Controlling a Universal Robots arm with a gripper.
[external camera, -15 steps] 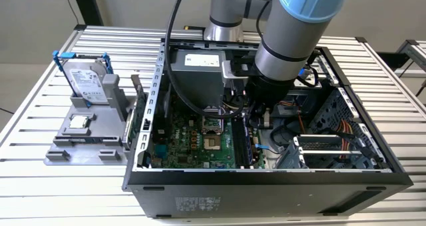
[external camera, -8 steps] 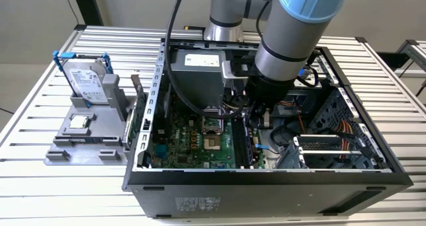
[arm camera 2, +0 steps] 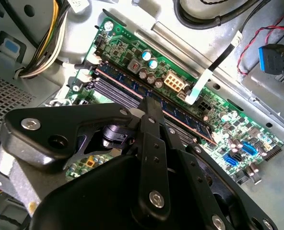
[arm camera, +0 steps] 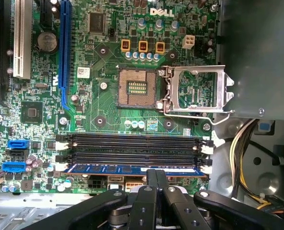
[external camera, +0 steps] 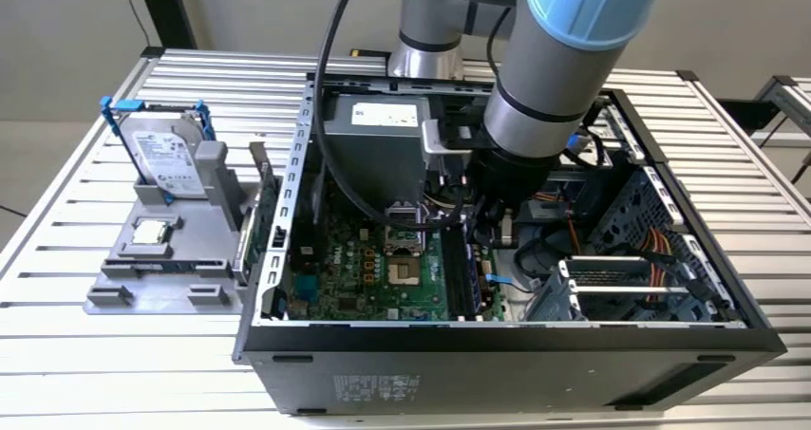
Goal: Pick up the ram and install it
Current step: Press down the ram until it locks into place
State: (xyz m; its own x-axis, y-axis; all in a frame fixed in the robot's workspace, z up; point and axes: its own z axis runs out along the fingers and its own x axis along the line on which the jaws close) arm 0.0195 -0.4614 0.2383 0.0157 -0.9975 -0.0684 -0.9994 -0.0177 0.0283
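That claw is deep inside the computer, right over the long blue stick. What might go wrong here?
The ram sits in the outermost slot with the gripper right above it; an off-centre push might tilt it or strain the motherboard. Bundled cables lie close to the slot's end and might snag the arm. The open processor socket could be damaged if bumped.

The arm (external camera: 557, 60) had silver-grey tube sections with light blue joint caps and a black band, and a black cable (external camera: 332, 88) ran along it. The gripper (arm camera: 156, 184) was matte black, its linkages pinned with silver screws (arm camera 2: 30, 124).
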